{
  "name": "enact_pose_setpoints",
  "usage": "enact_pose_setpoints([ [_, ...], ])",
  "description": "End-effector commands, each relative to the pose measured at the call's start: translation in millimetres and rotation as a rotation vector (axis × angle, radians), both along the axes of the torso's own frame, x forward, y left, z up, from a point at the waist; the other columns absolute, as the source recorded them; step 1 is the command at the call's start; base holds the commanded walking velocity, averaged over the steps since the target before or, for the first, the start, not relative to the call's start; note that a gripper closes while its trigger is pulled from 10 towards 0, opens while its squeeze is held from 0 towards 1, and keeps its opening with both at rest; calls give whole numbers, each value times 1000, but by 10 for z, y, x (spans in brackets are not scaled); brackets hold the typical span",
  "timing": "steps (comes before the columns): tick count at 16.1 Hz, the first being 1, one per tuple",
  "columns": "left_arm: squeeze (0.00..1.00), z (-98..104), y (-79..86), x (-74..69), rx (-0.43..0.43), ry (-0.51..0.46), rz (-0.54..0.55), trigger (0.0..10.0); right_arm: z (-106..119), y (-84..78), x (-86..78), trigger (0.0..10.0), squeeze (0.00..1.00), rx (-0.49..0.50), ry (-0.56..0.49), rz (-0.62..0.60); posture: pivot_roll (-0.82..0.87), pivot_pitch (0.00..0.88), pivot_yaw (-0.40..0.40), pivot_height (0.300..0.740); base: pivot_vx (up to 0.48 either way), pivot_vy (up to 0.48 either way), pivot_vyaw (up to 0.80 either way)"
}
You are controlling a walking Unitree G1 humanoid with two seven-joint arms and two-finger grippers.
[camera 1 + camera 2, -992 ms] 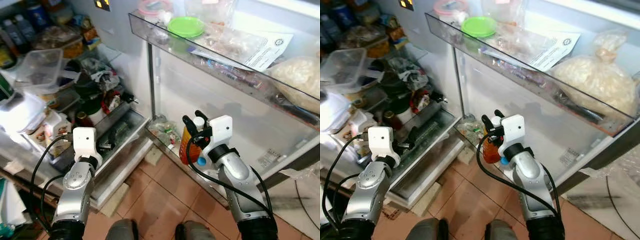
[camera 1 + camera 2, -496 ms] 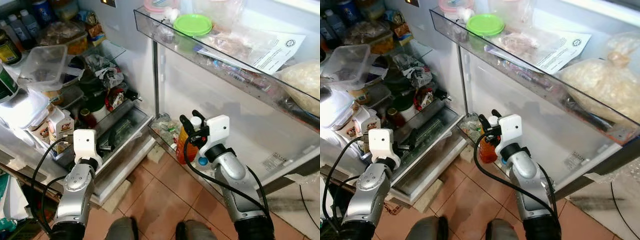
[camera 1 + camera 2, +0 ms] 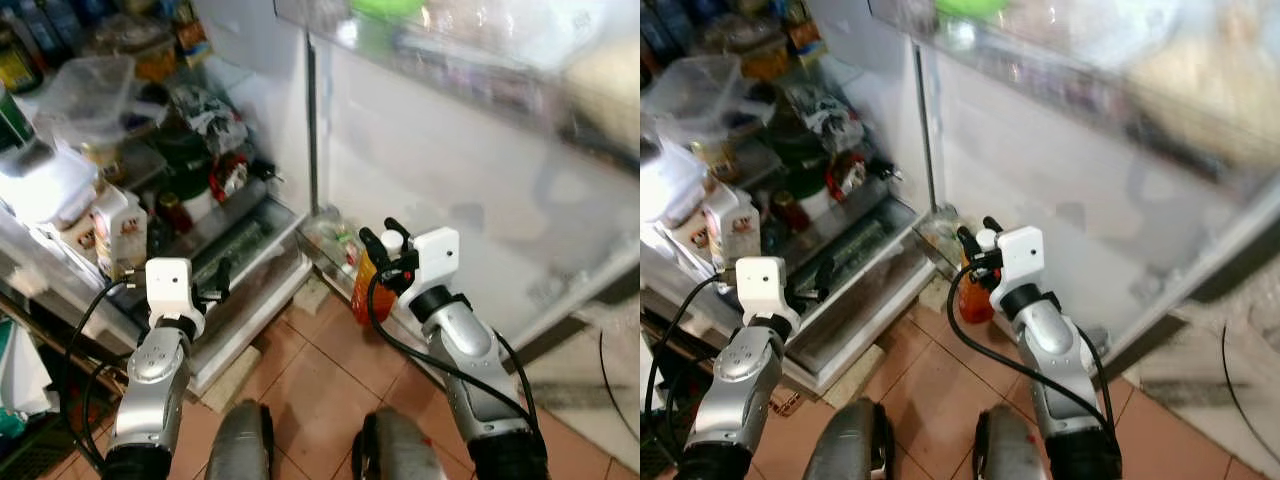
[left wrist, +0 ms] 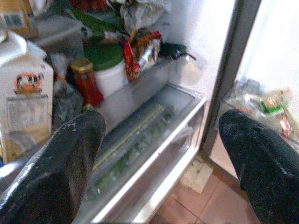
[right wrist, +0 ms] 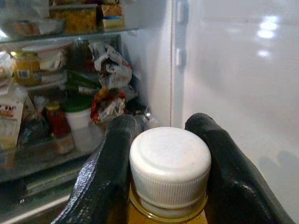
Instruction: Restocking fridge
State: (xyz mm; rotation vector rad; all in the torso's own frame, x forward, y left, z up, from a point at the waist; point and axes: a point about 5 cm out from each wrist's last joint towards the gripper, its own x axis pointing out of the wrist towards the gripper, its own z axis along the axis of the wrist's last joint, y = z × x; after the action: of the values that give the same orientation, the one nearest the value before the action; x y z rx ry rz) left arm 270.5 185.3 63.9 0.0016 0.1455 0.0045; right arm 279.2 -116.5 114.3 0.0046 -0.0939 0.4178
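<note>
My right gripper (image 3: pixel 379 238) is shut on the neck of an orange bottle (image 3: pixel 364 291) with a white cap (image 5: pixel 169 163). It holds the bottle upright, low down, beside the lower door shelf (image 3: pixel 331 246) of the open fridge. In the right wrist view the two fingers (image 5: pixel 108 168) clamp just under the cap. My left gripper (image 4: pixel 159 154) is open with nothing between its fingers. It hangs in front of the clear crisper drawer (image 4: pixel 149 140) at the bottom of the fridge body.
The fridge shelves on the left are crowded: a milk carton (image 3: pixel 118 232), a red jar (image 4: pixel 86 81), a white tub with a green lid (image 4: pixel 105 70), and a clear box (image 3: pixel 85 95). The upper door shelf (image 3: pixel 470 60) is blurred. Terracotta floor tiles (image 3: pixel 320 385) lie below.
The whole picture has shifted and blurred, so the camera has moved. Both arms keep much the same pose, and the bottle stays in the right gripper.
</note>
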Motion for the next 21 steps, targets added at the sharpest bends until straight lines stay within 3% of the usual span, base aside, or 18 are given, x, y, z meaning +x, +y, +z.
enact_pose_setpoints([
  [1, 0, 3, 28, -3, 17, 7, 13, 10000, 49, 9, 10, 10000, 0, 5, -28, -3, 24, 125, 28, 650, 0, 0, 0],
  [5, 0, 15, 34, 9, 14, -2, 26, 10000, 50, 10, 15, 10000, 0, 5, -30, 0, 21, 123, 29, 650, 0, 0, 0],
  [12, 0, 34, 32, 23, 11, -16, 26, 10000, 89, 152, 12, 10000, 0, 37, -41, 86, 25, 120, 27, 650, 0, 0, 0],
  [21, 0, 43, 17, 28, 15, -32, 7, 10000, 249, 368, 98, 10000, 0, 48, -111, 161, 26, 119, 30, 650, 371, 233, 0],
])
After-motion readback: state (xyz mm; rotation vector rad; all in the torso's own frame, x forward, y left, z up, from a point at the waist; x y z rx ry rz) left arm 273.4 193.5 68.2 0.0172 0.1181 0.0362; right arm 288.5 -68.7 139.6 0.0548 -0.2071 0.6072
